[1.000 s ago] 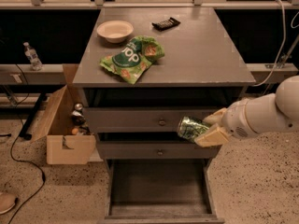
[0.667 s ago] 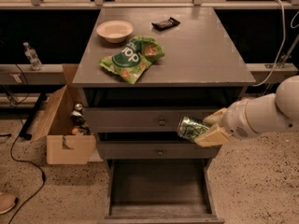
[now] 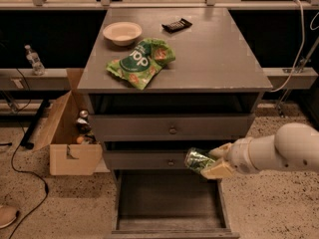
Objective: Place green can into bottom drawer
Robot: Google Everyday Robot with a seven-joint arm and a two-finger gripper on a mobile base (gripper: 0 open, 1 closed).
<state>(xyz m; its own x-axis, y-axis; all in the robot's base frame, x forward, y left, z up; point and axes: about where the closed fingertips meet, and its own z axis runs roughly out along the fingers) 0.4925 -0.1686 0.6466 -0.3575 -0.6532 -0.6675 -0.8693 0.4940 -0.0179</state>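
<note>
The green can point(image 3: 198, 160) is a shiny, dented green can held on its side in front of the middle drawer, above the right part of the open bottom drawer. My gripper point(image 3: 215, 161) comes in from the right on a white arm and is shut on the can, one finger above it and one below. The bottom drawer point(image 3: 169, 222) of the grey cabinet is pulled out, with a bare grey floor, and lies directly below the can.
On the cabinet top point(image 3: 214, 54) lie a green snack bag point(image 3: 140, 62), a white bowl point(image 3: 122, 33) and a small dark object point(image 3: 177, 25). An open cardboard box point(image 3: 70, 133) with bottles stands left of the cabinet. A cable point(image 3: 20, 168) runs over the floor.
</note>
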